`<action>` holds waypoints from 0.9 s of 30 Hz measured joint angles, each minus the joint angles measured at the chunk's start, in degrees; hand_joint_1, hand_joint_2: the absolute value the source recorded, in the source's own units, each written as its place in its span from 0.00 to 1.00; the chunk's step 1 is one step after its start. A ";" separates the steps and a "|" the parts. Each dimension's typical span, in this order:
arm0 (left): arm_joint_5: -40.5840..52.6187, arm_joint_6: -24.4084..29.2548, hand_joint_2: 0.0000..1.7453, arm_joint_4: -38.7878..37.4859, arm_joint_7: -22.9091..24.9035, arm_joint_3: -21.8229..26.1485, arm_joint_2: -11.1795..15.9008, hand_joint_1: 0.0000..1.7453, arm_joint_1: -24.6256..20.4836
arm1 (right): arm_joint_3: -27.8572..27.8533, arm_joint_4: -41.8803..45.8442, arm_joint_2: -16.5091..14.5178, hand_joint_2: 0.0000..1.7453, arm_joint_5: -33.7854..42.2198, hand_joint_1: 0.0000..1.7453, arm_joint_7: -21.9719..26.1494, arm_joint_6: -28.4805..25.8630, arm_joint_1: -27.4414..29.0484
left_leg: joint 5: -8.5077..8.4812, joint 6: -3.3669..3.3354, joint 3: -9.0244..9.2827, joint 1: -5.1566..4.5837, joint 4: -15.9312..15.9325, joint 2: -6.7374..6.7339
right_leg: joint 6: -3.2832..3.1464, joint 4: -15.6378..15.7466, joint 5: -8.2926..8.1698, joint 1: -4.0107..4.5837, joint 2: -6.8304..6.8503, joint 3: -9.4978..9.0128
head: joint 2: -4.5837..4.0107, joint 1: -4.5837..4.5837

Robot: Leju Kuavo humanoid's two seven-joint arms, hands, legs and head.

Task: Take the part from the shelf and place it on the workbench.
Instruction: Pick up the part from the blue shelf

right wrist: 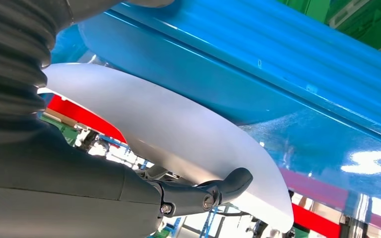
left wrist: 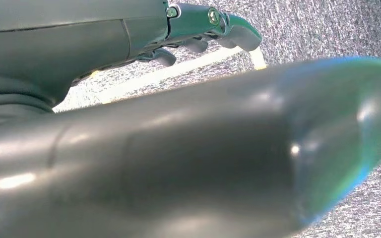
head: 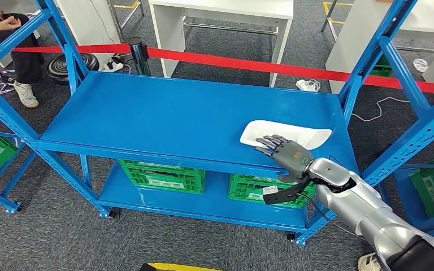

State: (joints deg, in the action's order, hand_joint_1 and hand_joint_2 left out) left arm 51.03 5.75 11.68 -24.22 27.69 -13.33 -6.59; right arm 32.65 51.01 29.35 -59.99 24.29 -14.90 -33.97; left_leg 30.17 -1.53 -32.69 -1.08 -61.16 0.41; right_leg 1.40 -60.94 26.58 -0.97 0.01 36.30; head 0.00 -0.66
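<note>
The part, a white curved tray-like shell [head: 294, 134], lies on the top board of the blue shelf [head: 175, 118], near its front right corner. My right hand [head: 285, 151] reaches in from the front, its fingers stretched flat over the part's near edge and its thumb hanging by the shelf's front lip. Close up, the white part [right wrist: 178, 134] lies against the blue shelf board [right wrist: 287, 89], with one dark finger [right wrist: 228, 183] beside it and not clamped around it. My left hand [left wrist: 203, 22] hangs over grey carpet, fingers loosely bent, holding nothing.
Two green crates [head: 161, 176] [head: 248, 187] stand on the lower shelf board. Blue uprights [head: 373, 56] frame the shelf ends. A red barrier tape [head: 260, 65] runs behind, with white tables [head: 220, 28] beyond it. A person [head: 11, 45] sits at the far left.
</note>
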 joint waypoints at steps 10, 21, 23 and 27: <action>0.32 0.00 0.00 -0.05 -0.11 0.00 0.00 0.00 0.10 | -1.39 -0.07 0.09 1.00 -1.29 0.00 -0.98 -0.25 0.73 | 0.00 0.00 0.01 0.00 0.00 -0.01 | 0.00 0.00 0.00 0.00 -0.01 0.01 | 0.00 0.00; 0.72 -0.02 0.00 -0.05 0.05 0.00 -0.03 0.00 0.07 | -1.94 -0.07 0.11 1.00 -2.10 0.86 -1.12 -0.80 1.69 | 0.00 0.00 0.01 0.00 0.00 -0.02 | 0.00 0.01 0.00 0.00 -0.02 0.01 | 0.00 0.00; 0.78 -0.01 0.00 -0.05 0.13 0.00 -0.04 0.00 0.06 | -2.14 -0.07 0.11 1.00 -2.43 0.60 -0.89 -1.14 2.00 | 0.00 0.00 0.01 0.00 0.00 -0.02 | 0.00 0.01 0.00 0.00 -0.02 0.01 | 0.00 0.00; 0.86 -0.02 0.00 -0.05 0.24 0.00 -0.04 0.00 0.01 | -2.60 -0.07 0.11 1.00 -2.90 0.37 -0.89 -1.51 2.37 | 0.00 0.00 0.01 0.00 0.00 -0.04 | -0.02 0.02 -0.03 0.00 -0.04 0.01 | 0.00 0.00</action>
State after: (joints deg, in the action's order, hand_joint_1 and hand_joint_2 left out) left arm 51.89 5.73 11.63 -23.98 27.69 -13.38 -6.58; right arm 30.05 50.95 29.46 -62.89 23.40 -16.41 -31.61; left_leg 30.17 -1.53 -32.67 -1.09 -61.16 0.37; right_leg 1.38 -60.92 26.55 -0.97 -0.03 36.31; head 0.00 -0.66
